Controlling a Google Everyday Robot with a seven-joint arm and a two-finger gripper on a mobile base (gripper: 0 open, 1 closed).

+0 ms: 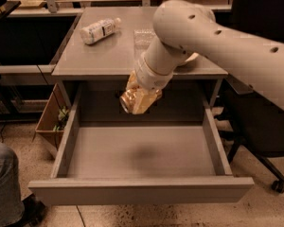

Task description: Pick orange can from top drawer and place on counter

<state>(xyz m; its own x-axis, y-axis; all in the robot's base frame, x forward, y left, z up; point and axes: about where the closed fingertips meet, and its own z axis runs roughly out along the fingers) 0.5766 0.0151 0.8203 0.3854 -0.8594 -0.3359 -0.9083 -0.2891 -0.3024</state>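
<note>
The top drawer (141, 190) stands pulled wide open, and its plain grey floor is bare with a faint shadow in the middle. My gripper (142, 94) hangs from the big white arm above the drawer's back half, just below the front edge of the counter (94, 61). It is shut on the orange can (131, 103), which lies tilted in the fingers with a silver end facing left. The can is in the air, well clear of the drawer floor.
On the counter lie a white-labelled plastic bottle (99, 30) at the back left and a clear water bottle (143, 36) mid-back; a pale plate (193, 58) peeks from behind the arm. A cardboard box (51, 120) stands left of the cabinet, an office chair (262, 145) right, a person's knee (4, 181) front left.
</note>
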